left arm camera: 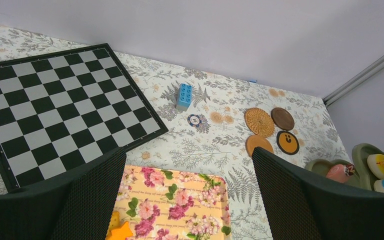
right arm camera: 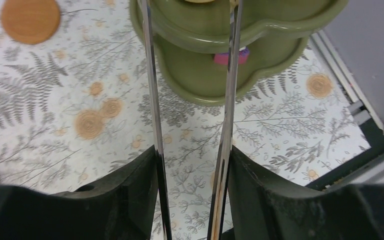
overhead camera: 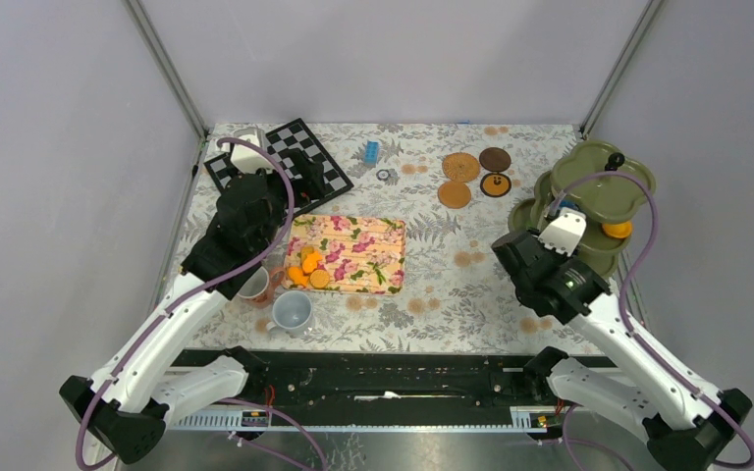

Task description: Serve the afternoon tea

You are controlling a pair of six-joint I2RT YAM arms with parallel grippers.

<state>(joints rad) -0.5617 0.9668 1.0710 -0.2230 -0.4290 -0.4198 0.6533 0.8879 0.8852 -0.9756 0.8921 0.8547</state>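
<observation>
Clasping the metal tongs (right arm camera: 228,110) in my right gripper (right arm camera: 192,155), I should work their blades gently around the tan pastry (overhead camera: 617,230) on the green stand (overhead camera: 599,167), my left gripper (left arm camera: 188,152) gaping above the chessboard.

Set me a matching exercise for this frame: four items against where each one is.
Items:
1 chessboard
2 blue brick
3 grey-blue mug
4 metal tongs

Places:
A beside the floral mat's near-left corner
B in the right end effector
C far-left corner
D far side, between chessboard and coasters

Pairs: 1-C, 2-D, 3-A, 4-B
</observation>
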